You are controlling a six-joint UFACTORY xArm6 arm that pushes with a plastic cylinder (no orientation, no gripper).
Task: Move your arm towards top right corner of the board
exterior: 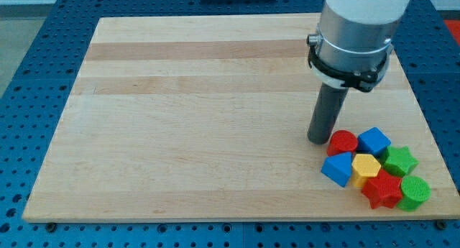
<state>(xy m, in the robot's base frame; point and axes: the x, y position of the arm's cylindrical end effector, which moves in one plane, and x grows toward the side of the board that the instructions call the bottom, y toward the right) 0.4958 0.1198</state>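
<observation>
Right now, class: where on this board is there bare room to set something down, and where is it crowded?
Bare wood runs from the board left edge across to my tip, and along the top edge. It is crowded at the view's bottom right: red cylinder, blue cube, green star, blue block, yellow block, red star, green cylinder. My tip stands just left of the red cylinder.

Your tip [318, 139], the lower end of a straight dark rod standing upright under the pale cylindrical arm [357, 29], rests on the light wooden board [194, 118] in its right half, below the board's top right corner [389, 19] and toward the view's bottom.
</observation>
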